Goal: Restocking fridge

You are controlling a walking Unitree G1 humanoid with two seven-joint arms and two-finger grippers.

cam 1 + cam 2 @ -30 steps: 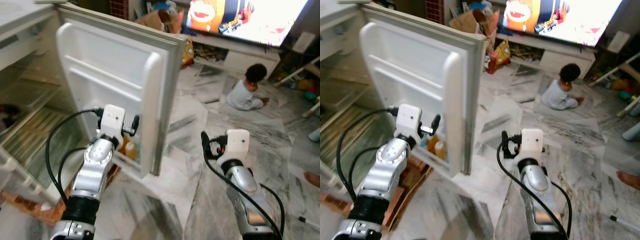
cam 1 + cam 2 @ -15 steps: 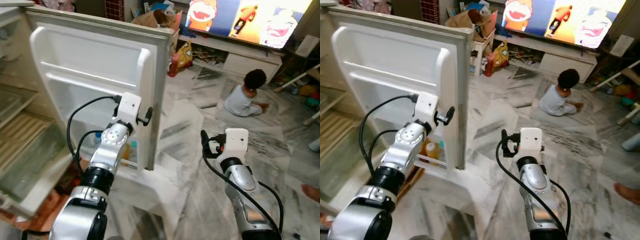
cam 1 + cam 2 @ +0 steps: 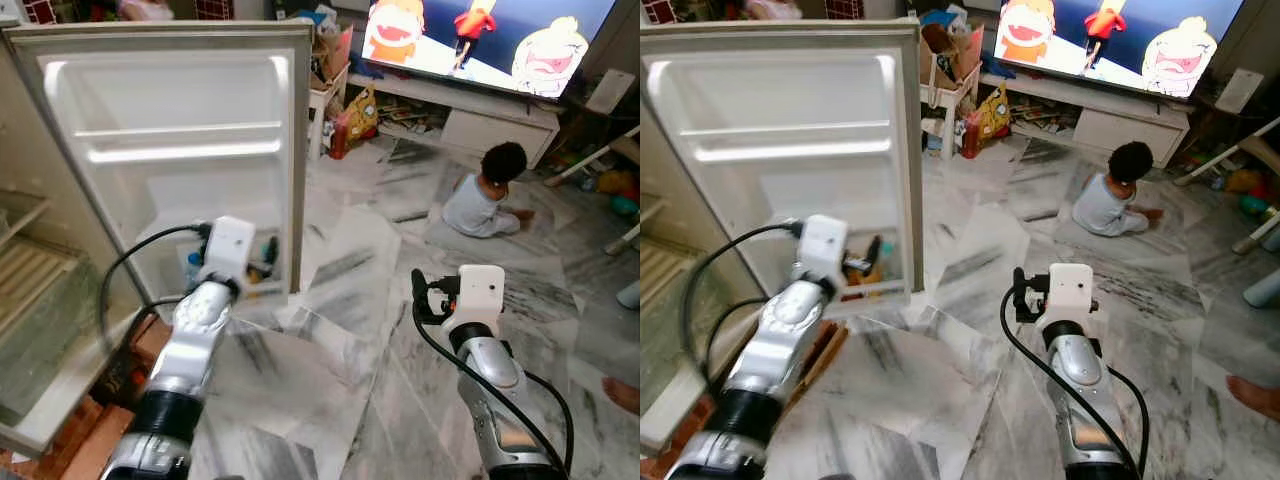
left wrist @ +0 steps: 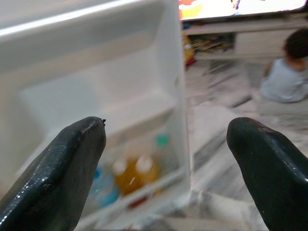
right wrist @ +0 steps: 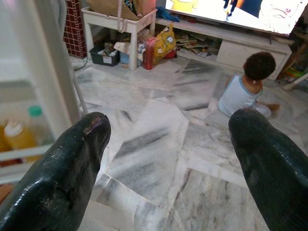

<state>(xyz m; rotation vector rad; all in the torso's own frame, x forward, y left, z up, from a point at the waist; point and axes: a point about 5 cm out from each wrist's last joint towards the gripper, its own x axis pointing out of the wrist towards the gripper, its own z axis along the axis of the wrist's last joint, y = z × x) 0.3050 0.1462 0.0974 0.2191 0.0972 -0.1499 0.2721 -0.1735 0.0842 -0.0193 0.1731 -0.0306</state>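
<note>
Head view: fridge door (image 3: 170,150) is swung wide open and fills the upper left of the frame, inner side facing the camera. A second ago it stood more edge-on, though the whole picture has shifted too, so part of that is the robot turning.
Left claw (image 3: 262,268): raised just in front of the door's bottom shelf, left of centre. Fingers spread wide in its wrist view, nothing held.
Right claw (image 3: 418,296): hanging over bare floor (image 3: 330,330) in the lower right, fingers also wide apart and empty.
Door shelf: a few bottles (image 4: 132,175) at the bottom of the door, an orange-ish one and one with a green cap, pretty blurry.
Fridge body (image 3: 40,300): open compartment with shelves at the left edge of the frame.
Background: a child (image 3: 487,195) sitting on the floor upper right, TV (image 3: 480,40) along the top.
What it means: my guess is the fridge is now accessible for loading, but neither claw has anything to put in yet, so restocking proper hasn't begun.
</note>
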